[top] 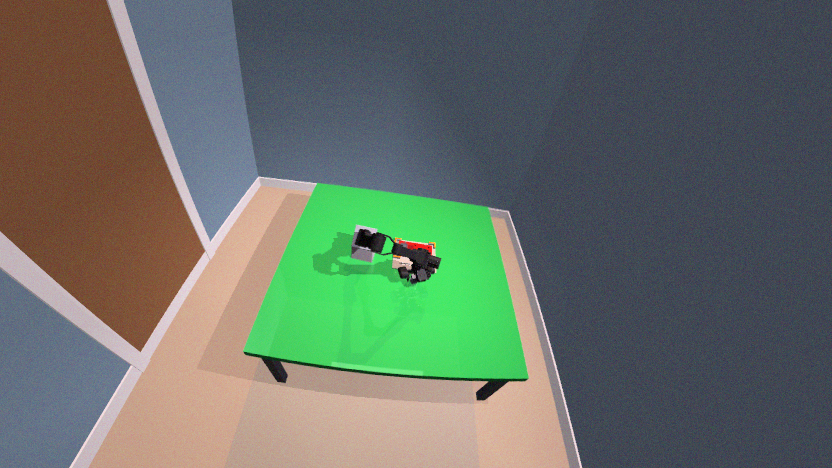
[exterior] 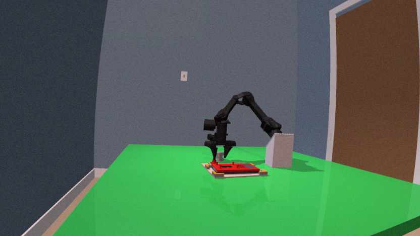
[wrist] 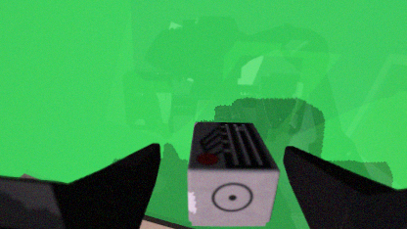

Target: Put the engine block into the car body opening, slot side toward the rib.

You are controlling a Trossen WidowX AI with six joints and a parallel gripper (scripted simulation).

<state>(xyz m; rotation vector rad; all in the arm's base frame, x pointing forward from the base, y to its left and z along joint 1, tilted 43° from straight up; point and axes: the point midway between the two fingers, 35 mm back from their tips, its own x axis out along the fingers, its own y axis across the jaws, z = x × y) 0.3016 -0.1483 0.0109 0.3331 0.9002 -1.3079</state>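
Observation:
The engine block [wrist: 233,198] [exterior: 220,156] is a small light grey block standing on the green table behind the car body. In the wrist view one face bears a ring with a dot, and the dark top has grooves and a red spot. My gripper [wrist: 222,153] [exterior: 220,158] is open, with one finger on each side of the block and gaps between; it holds nothing. The red car body [exterior: 239,168] [top: 420,246] lies flat on a pale board [exterior: 241,175], a dark opening [exterior: 226,166] showing in its top. I cannot make out the slot or the rib.
The pale grey arm base [exterior: 283,151] [top: 363,254] stands beside the board. Orange and grey corner pieces [exterior: 218,174] sit on the board. Small red pegs [exterior: 232,163] rise from the car body. A red upright part [exterior: 214,161] stands close by one finger in the exterior view.

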